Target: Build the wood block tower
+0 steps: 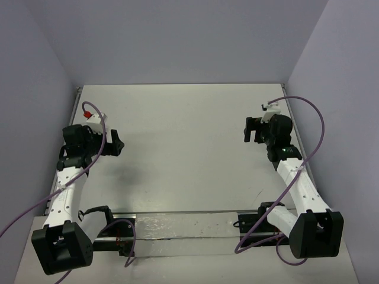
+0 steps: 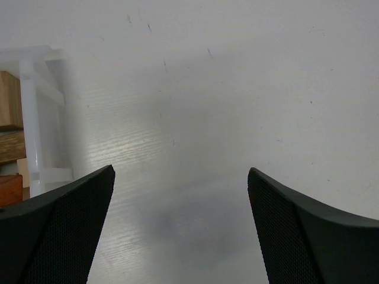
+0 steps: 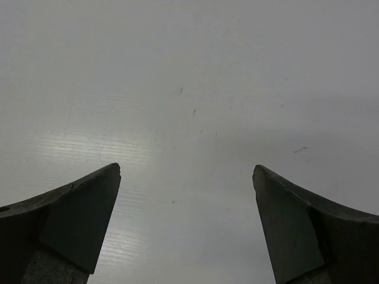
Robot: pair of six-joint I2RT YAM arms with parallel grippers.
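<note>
Left of your wide left end effector (image 2: 180,170): tan, reddish wood blocks (image 2: 8,100) by white frame (image 2: 29,118). Right end effector (image 3: 186,167) wide, near tabletop (image 1: 183,148) edge.

No legible text, label, brand, number or sign appears on the left arm (image 1: 70,192), the right arm (image 1: 298,184) or the table (image 1: 183,151).

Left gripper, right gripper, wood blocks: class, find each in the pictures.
left gripper (image 2: 180,171): left wrist view, midway between fingertips.
right gripper (image 3: 186,168): right wrist view, midway between fingertips.
wood blocks (image 2: 9,97): left wrist view, tan block's face.
</note>
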